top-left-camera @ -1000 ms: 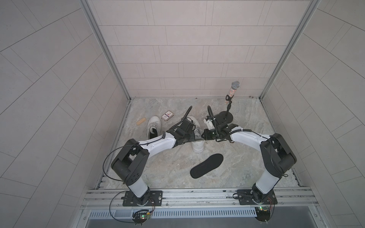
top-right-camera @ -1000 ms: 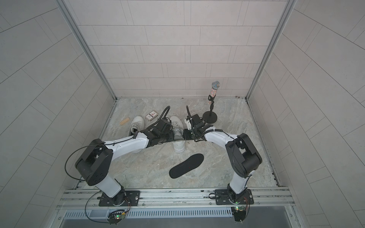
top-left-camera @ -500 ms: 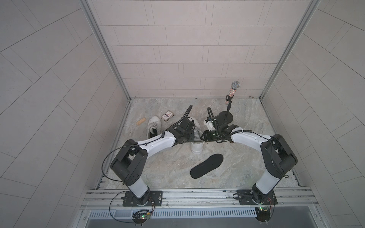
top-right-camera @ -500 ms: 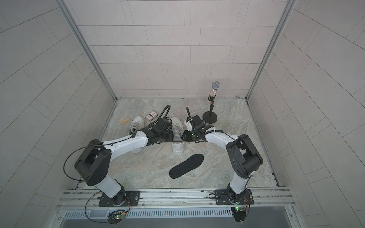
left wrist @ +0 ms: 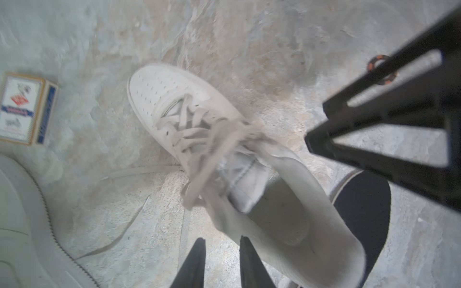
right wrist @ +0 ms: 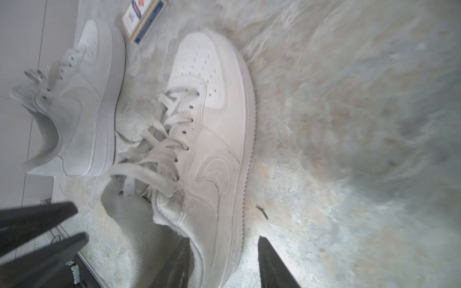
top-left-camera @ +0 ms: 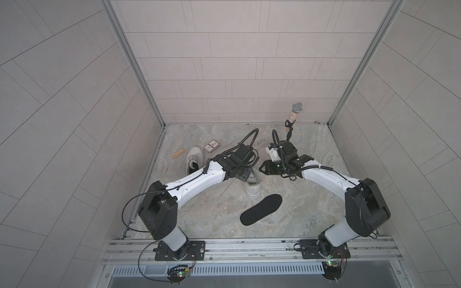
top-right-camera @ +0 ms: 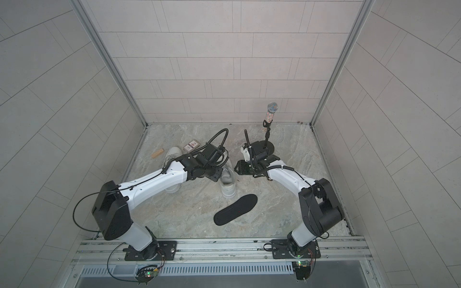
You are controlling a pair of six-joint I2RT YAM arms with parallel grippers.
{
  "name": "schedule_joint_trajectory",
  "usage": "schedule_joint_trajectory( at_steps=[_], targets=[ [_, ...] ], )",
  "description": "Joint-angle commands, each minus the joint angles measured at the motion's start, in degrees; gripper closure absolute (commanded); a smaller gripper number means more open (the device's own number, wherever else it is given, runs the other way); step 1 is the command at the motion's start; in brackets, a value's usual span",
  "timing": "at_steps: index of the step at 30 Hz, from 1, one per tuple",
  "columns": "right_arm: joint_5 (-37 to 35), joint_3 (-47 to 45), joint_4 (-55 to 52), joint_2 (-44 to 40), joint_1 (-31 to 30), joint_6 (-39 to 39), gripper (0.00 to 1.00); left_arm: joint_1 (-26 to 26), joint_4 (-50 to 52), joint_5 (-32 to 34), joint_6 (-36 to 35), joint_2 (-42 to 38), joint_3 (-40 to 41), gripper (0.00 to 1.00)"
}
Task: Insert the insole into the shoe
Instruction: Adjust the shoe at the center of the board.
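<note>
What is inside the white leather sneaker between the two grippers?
The sneaker shows only a pale grey footbed through its opening; the flat black insole lies outside on the floor by its heel. The toe section is hidden under tongue and laces.

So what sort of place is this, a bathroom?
Probably a robot test booth: tile-patterned walls box in a marbled floor, the left arm and right arm are bolted to a metal rail, and odd props lie about: a shoe, an insole, a microphone.

left gripper (left wrist: 221, 239): opened, let go of shoe (left wrist: 224, 149) | right gripper (right wrist: 223, 239): opened too, jaws now loose either side of shoe's wall
</note>
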State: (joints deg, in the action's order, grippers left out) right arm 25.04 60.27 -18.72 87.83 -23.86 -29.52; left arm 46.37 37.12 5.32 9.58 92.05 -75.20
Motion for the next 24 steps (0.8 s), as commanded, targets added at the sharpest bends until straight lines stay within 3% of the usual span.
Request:
schedule_joint_trajectory(
  at_steps=[1, 9, 24],
  targets=[
    [-0.87, -0.94, -1.43, -2.12, 1.60, -0.67, 0.53, 1.98, 4.87, 4.97, -7.14, 1.06, -2.88, 0.73],
    [-0.87, -3.37, -1.78, -3.60, 5.34, -2.36, 0.52, 5.65, 6.60, 7.70, -14.33, 7.23, -7.02, 0.66],
    [0.18, -4.26, -2.41, -4.94, 6.89, -1.96, 0.49, 6.48, 7.41, 19.23, -17.59, 21.06, -13.57, 0.53]
  ],
)
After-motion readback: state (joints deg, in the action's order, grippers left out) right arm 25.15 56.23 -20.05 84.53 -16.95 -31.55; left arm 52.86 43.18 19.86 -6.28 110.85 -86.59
